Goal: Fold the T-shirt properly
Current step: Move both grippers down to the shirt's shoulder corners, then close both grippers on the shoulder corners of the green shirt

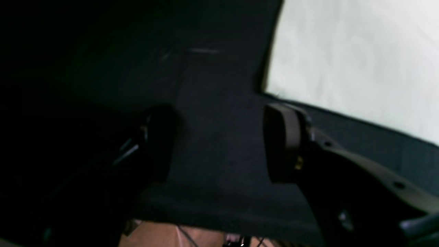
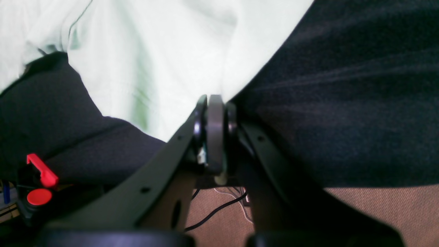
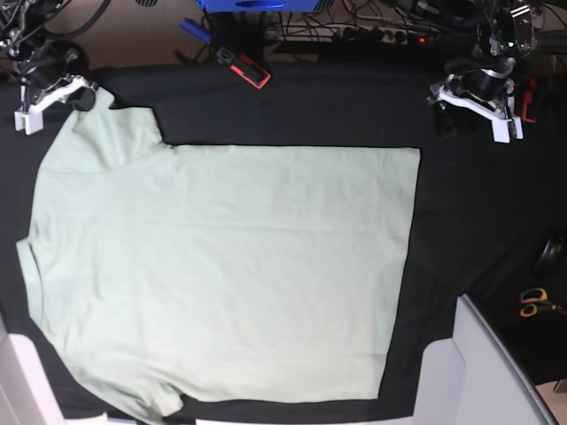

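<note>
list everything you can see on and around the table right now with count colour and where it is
T-shirt: one, pale mint green, spread flat across the table's middle.
Tablecloth: one, black, covering the table under the shirt.
Clamps: two, black and red, far edge of the table.
Scissors: one, orange handles, base view's right edge.
Cables: several, dark, behind the table.
Right gripper: one, black, shut on the shirt's sleeve.
Left gripper: one, black, open over bare cloth beside the hem corner.

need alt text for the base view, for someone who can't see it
A pale mint-green T-shirt lies spread flat on a black tablecloth. The right gripper pinches its sleeve at far left; the left gripper sits open off its far right corner.
</note>
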